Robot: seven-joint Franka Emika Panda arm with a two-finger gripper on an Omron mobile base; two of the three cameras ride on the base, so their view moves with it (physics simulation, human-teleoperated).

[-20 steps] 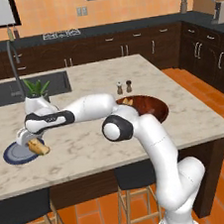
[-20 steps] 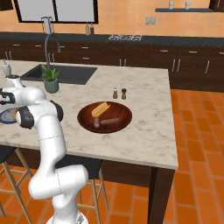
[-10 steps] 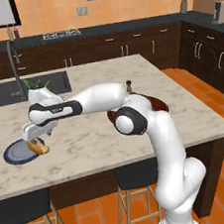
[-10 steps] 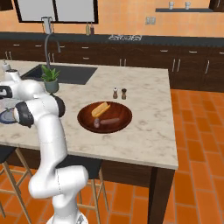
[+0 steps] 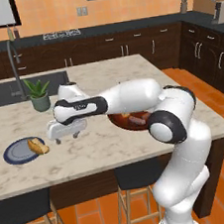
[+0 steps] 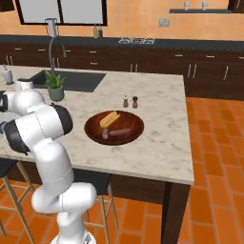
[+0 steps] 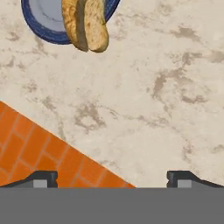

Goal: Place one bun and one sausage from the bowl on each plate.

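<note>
I count one dark reddish-brown bowl [image 6: 114, 127] on the marble bench [image 6: 157, 143], sitting toward the middle of the slab, and inside it one bun [image 6: 109, 119] and two sausages [image 6: 116, 133] lying side by side. A second bun [image 5: 38, 146] lies on the dark blue plate [image 5: 17, 152], and from the hand view it overhangs that plate's rim (its end reaches out over bare marble). That is the one plate I can make out; I see no sausage on it. My end effector [image 5: 67, 136] hangs above the bench just to the right of the plate, fingers spread wide and holding nothing, with the bench's near edge and the orange floor showing below it in the hand view. Between plate and bowl the marble is bare. Behind the bowl stand two small shakers [image 6: 130, 101] close together, and one potted plant [image 5: 38, 94] stands beside the sink [image 6: 71, 80], well back from the plate. The bowl's right side has a broad stretch of bench before the far edge.
</note>
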